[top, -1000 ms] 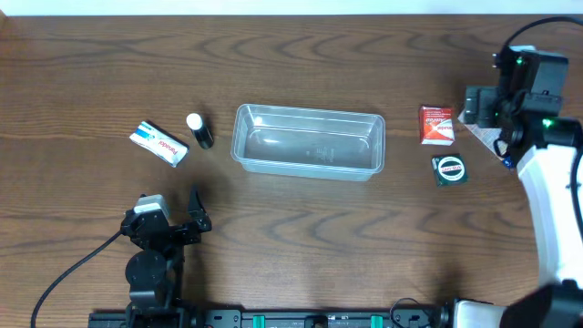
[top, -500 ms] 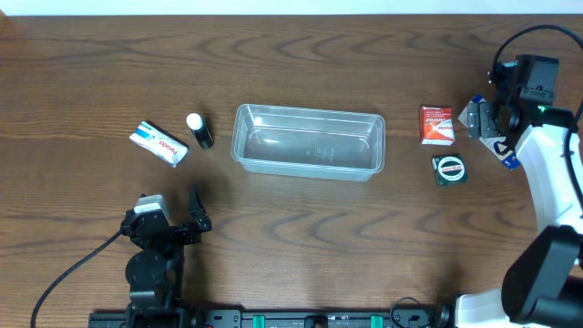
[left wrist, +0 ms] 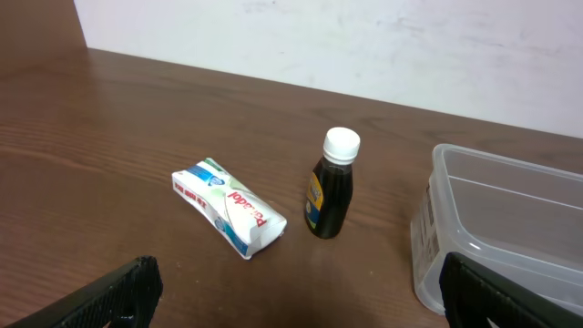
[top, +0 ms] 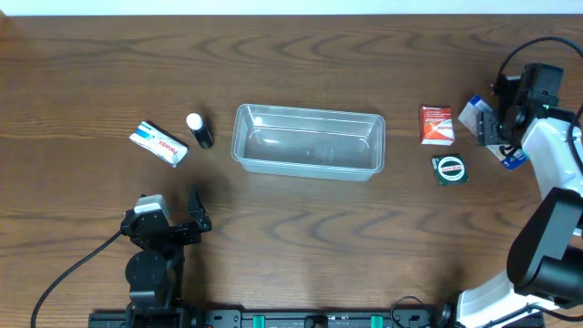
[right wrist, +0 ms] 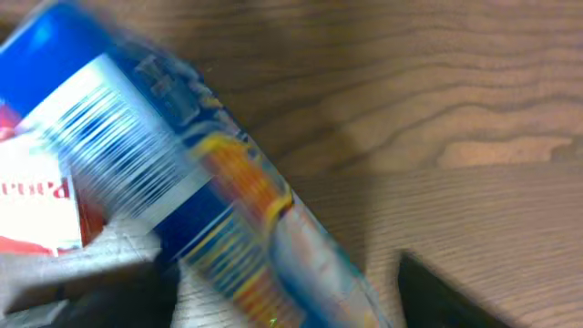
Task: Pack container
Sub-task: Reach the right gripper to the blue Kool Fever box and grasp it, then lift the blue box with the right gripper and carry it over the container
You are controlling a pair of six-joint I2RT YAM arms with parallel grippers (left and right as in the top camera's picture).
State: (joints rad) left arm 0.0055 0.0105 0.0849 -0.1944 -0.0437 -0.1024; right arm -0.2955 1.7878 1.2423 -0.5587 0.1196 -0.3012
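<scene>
Blue packet (right wrist: 209, 182) under right claw (top: 494, 128), can't tell if gripped or not; left claw (left wrist: 310, 296) spread wide, empty, near clear container (top: 310, 110).

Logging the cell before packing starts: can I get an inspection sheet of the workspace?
Surface: brown wooden table, no spills seen.
Job's things: container upright, empty, mid-table.
Clutter: white packet and dark bottle left of the container; red packet and green tin right of it; blue packet at the right gripper.
Grippers: left gripper open, holding nothing; right gripper over the blue packet, grip unclear.
Cables: black cable by the left arm; another over the right arm.
Surroundings: white wall behind the table.
</scene>
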